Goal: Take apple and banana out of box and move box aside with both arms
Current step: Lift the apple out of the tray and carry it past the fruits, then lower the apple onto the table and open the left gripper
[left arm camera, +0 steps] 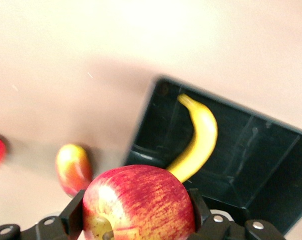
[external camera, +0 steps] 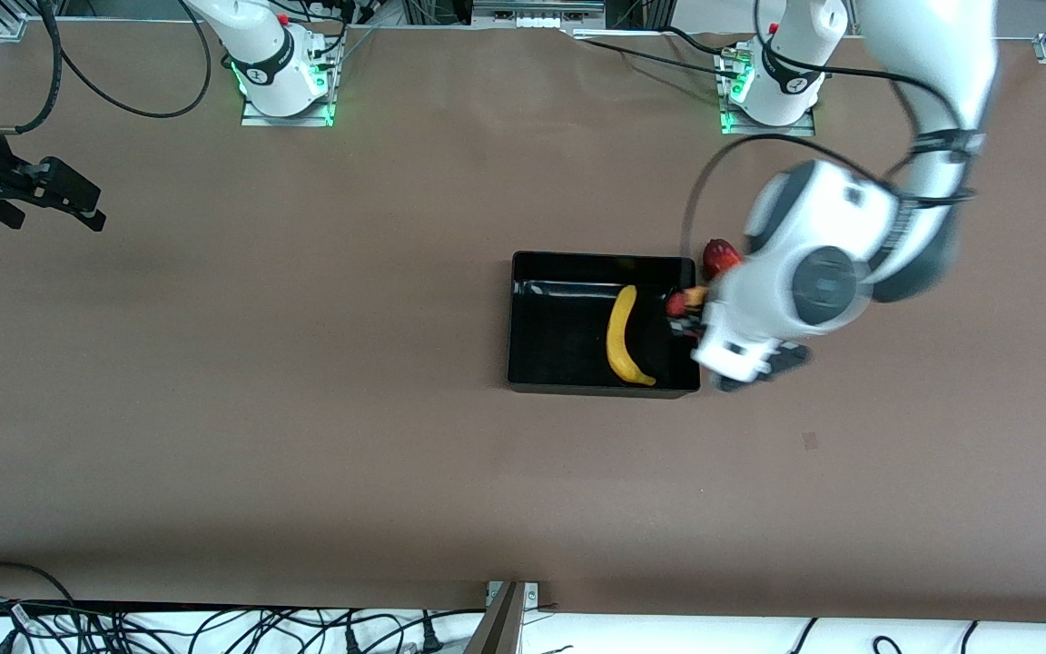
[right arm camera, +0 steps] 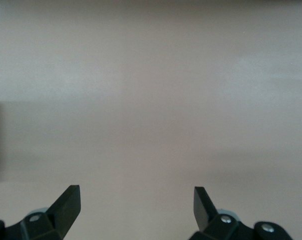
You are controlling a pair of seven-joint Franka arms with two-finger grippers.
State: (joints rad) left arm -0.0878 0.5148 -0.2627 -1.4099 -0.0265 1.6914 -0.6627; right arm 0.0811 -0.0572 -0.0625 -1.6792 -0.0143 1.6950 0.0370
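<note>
The tabletop [external camera: 305,436] carried the box [external camera: 559,318] near its middle, somewhat toward the left arm's end. The left arm [external camera: 814,282] reached down over the box's end wall on that side, while the right arm waited near the tabletop's edge at its own end, its right tool [external camera: 51,195] hanging with fingers spread wide and nothing between them, only bare surface under it in the right wrist view.

The banana [external camera: 623,338] lay inside the box, slightly toward the left arm's end, running from the middle of the floor toward the corner nearest the front camera. The left tool [left arm camera: 135,220] was clenched around the apple [left arm camera: 138,202], one black finger on each flank, and the fruit hung in the air over that same end wall of the box. Just outside that wall a mango [left arm camera: 73,167] and a pomegranate [external camera: 718,256] rested on the tabletop.

The step in hand looked like carrying the apple out of the box. The next move would call for bringing it to bare tabletop clear of the two loose fruits, setting it down and letting go. The banana would remain to be lifted before both arms could shift the box.
</note>
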